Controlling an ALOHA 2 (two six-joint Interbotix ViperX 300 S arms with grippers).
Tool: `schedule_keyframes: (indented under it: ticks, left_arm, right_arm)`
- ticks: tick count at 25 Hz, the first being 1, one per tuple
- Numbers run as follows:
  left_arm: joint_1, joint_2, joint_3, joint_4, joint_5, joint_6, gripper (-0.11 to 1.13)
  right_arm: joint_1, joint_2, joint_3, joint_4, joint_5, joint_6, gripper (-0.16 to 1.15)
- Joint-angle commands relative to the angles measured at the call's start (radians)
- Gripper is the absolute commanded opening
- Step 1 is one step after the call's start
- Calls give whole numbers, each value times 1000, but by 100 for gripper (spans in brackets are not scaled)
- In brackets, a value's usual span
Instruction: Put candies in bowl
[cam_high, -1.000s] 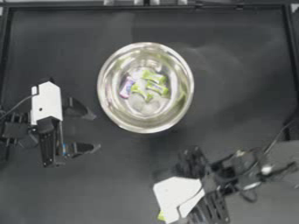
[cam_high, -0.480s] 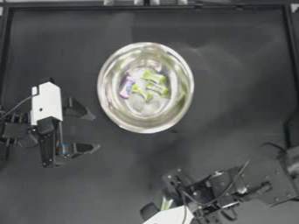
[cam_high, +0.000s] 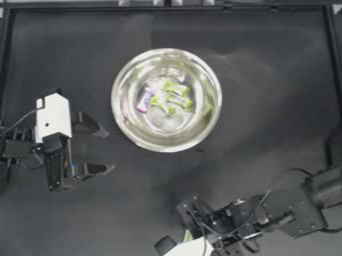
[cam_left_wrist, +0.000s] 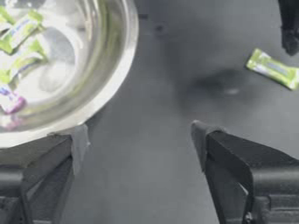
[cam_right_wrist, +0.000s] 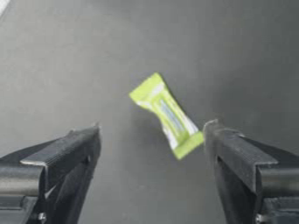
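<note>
Silver bowl (cam_high: 166, 99) at centre holds most candies (cam_high: 165, 98); one candy (cam_right_wrist: 166, 113) remains between the right gripper's (cam_right_wrist: 152, 131) wide-open jaws, bottom edge.

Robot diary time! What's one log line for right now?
right gripper: open over last yellow-green candy | left gripper: open, idle | bowl: holds other candies

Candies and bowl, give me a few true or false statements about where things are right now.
1. The bowl holds several candies. True.
2. Every candy is in the bowl. False: one yellow-green candy lies on the table.
3. The right gripper is shut on that candy. False: its jaws are open with the candy between them, ungripped.
4. The left gripper is open and empty beside the bowl. True.
5. A pink-purple candy is in the bowl. True.
</note>
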Motion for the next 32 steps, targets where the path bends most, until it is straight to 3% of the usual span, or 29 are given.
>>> schedule_keyframes:
  ticks: [1, 24, 32]
  left_arm:
    - [2, -8, -12, 0, -3, -5, 101]
    - [0, -6, -11, -23, -8, -5, 101]
    - [2, 0, -11, -37, -9, -5, 101]
  right_arm:
    - [-2, -3, -11, 5, -23, -3, 97]
    - [-11, 78, 17, -6, -103, -20, 94]
    - [-25, 91, 20, -38, -103, -20, 91]
